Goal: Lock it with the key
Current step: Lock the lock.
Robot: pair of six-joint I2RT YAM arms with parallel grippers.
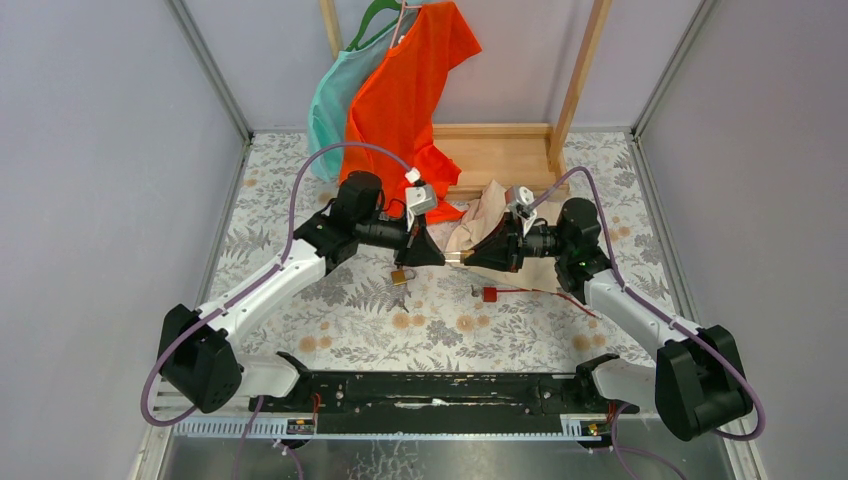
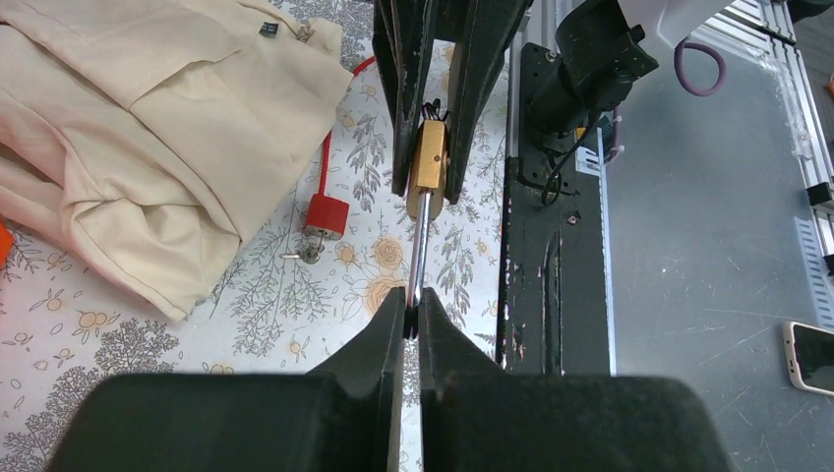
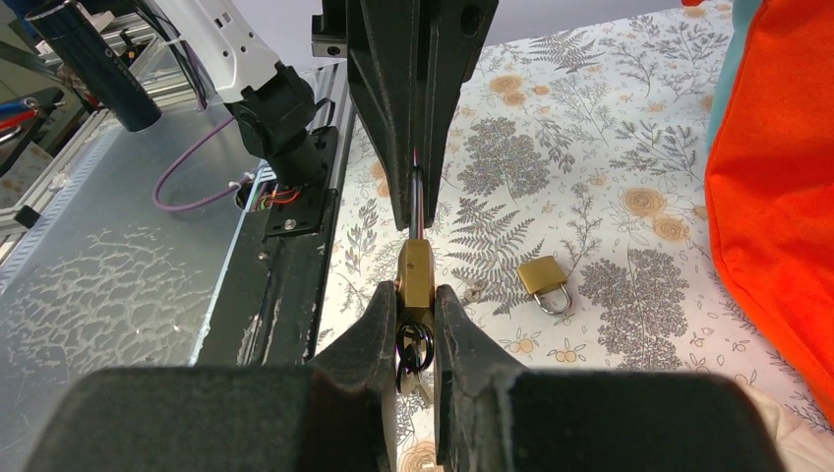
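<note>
The brass padlock (image 3: 414, 275) is held in the air above the flowered table (image 1: 440, 335), between the two claws. The right claw (image 3: 415, 300) pinches its body, and the left claw (image 2: 412, 317) is pressed tight on its steel shackle (image 2: 420, 246). Both arms reach inward, tips meeting. A second padlock (image 3: 544, 282) and a red tag (image 2: 325, 214) lie on the table.

Small brass padlock (image 2: 430, 167) raised above mid-table, lying horizontal, steel shackle (image 2: 419, 251) pointing left, dark key ring (image 3: 413, 349) at right end
</note>
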